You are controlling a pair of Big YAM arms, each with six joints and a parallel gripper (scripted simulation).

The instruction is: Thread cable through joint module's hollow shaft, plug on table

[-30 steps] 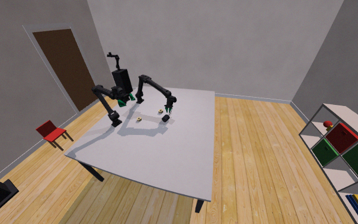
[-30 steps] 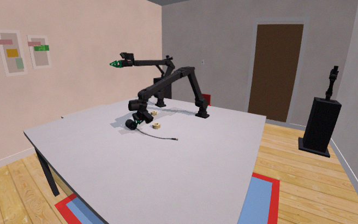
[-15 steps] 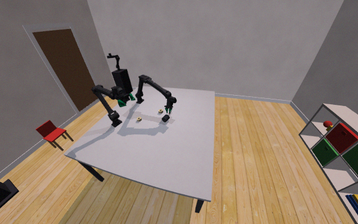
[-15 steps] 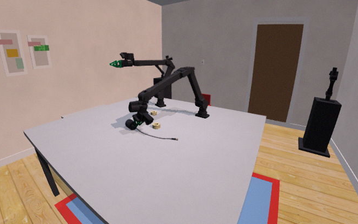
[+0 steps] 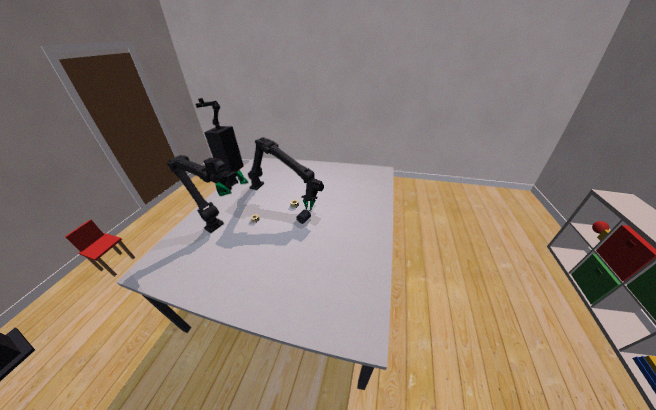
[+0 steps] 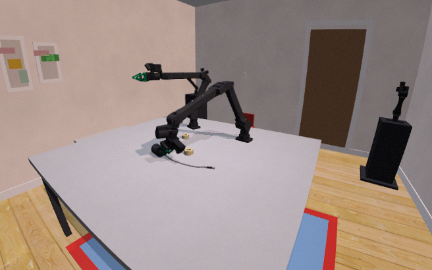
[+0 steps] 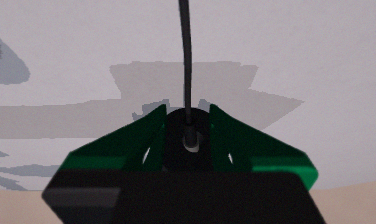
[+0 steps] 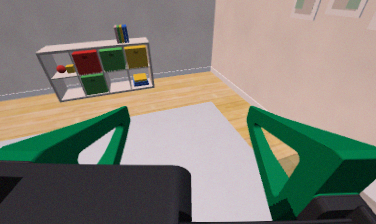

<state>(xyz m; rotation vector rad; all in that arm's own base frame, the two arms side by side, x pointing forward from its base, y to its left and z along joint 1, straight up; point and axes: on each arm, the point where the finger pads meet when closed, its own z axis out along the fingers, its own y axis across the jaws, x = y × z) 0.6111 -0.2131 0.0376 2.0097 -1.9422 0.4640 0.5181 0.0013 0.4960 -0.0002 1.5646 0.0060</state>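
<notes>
The black cylindrical joint module (image 5: 303,216) (image 6: 157,149) (image 7: 201,120) lies on the table. The cable (image 6: 186,164) (image 7: 186,55) curves across the table from the module. One end, a small connector (image 6: 211,167), lies on the table. The other end's thick dark sleeve (image 7: 190,132) is at the module's end face, beside a pale spot; how far it sits in the bore is hidden. My left gripper (image 5: 308,207) (image 6: 166,151) (image 7: 187,111) is partly open, its fingers either side of this sleeve, not closed on it. My right gripper (image 5: 234,185) (image 6: 133,77) (image 8: 188,112) is wide open and empty, high above the table.
Two cream rings stand on the table: one (image 5: 294,203) (image 6: 188,151) close to the left gripper, the other (image 5: 254,217) (image 6: 185,136) between the arms. The table's edge (image 5: 249,325) (image 6: 63,204) is far from the module on the top view near side.
</notes>
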